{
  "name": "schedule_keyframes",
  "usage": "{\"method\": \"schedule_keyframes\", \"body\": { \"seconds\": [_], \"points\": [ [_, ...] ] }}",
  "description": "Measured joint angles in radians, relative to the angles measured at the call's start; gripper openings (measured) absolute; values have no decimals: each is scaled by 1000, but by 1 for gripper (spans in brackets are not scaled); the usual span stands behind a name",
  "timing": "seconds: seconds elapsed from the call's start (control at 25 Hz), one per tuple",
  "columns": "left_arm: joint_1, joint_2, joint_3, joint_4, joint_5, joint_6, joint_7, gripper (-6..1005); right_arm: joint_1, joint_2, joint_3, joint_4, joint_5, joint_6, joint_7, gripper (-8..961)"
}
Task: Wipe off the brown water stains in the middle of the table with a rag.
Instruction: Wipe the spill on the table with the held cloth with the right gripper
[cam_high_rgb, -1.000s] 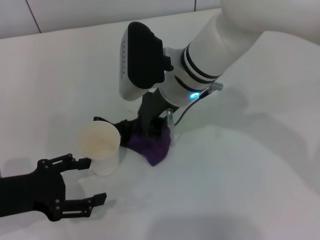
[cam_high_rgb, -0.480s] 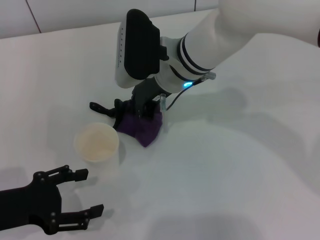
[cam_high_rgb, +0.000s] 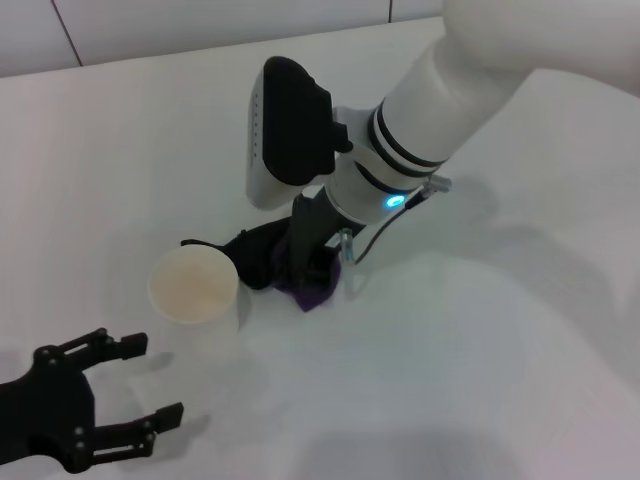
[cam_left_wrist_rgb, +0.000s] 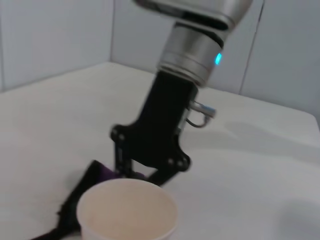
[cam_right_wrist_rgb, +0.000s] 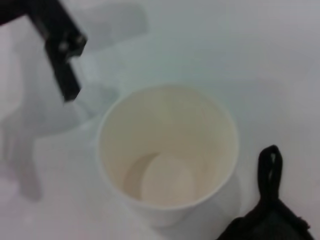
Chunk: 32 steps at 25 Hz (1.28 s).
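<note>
Plain white smooth tabletop (cam_high_rgb: 520, 380) carries all items. The right arm reaches down to mid-tabletop; the right tool (cam_high_rgb: 308, 262) stands on the soft purple rag with black edging (cam_high_rgb: 300, 285), pressing it to the surface, fingers clamped on the cloth. The rag's black tail end (cam_high_rgb: 200, 245) trails toward the robot's left. A white paper cup (cam_high_rgb: 193, 290) stands upright just beside the rag, empty inside with a bare pale bottom (cam_right_wrist_rgb: 167, 182). The left tool (cam_high_rgb: 105, 395) hovers near the tabletop's front edge, fingers apart, holding nothing. No brown stain can be made out.
</note>
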Motion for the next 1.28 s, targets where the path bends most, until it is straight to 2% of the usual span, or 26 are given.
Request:
{"method": "schedule_keyframes", "body": {
  "seconds": [0.2,0.36,0.68,1.08,1.28],
  "points": [
    [33,0,-18,16,-37,-7,31,876,-27,-3,3,-44,-6,-28,23,89],
    [35,-1,-59,17,-38,-7,50,876,-30,-6,4,-52,-11,-72,46,92],
    [24,0,-64,17,-36,-16,54,876,-23,-7,12,-54,-18,-118,49,99],
    [-16,1,-58,-2,-27,-20,55,876,-14,0,3,-39,-26,76,-22,108],
    [-27,0,-58,-4,-26,-20,55,876,21,0,-38,33,40,173,-73,112]
  ]
}}
